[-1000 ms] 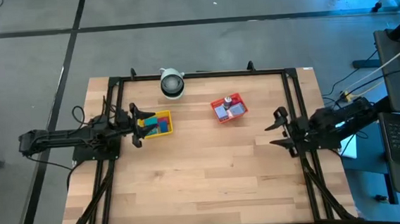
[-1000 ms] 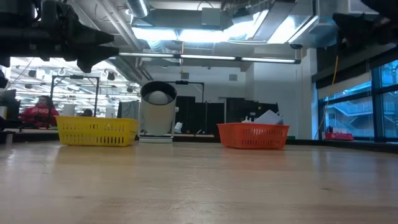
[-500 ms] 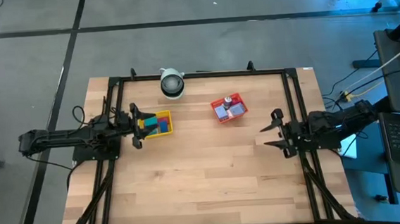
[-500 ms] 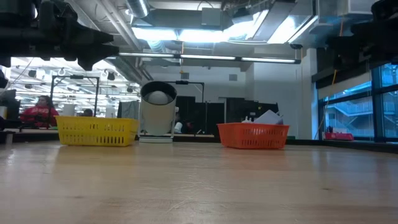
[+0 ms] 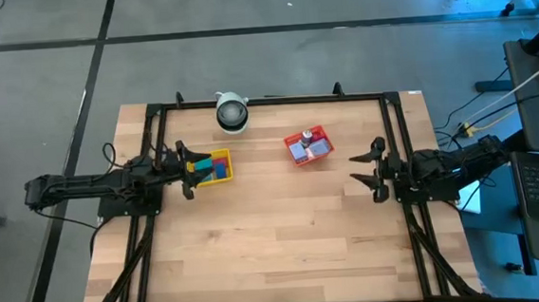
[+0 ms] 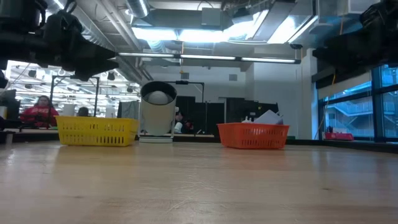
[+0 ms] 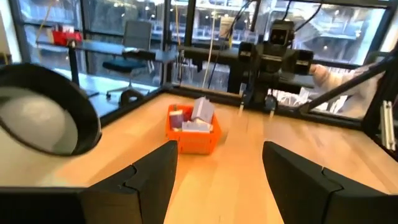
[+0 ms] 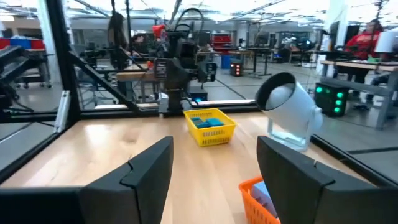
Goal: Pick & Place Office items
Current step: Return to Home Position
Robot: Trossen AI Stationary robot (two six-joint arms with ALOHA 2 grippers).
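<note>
Small blocky office items (image 5: 219, 166), blue, red and green, lie in the yellow mesh basket (image 6: 96, 132) at ten o'clock from table centre. Further pieces (image 5: 309, 148) fill the orange mesh basket (image 6: 252, 135) at one o'clock. The left gripper (image 5: 185, 169) hovers at the yellow basket's nine o'clock rim, fingers spread, empty. The right gripper (image 5: 373, 170) is at three o'clock, fingers spread, empty. A white dome device (image 5: 232, 113) stands at eleven o'clock.

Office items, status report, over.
Both open: left gripper at yellow tray edge, right gripper near right edge. Visible office items sit in yellow tray and red tray. None loose on tabletop.
</note>
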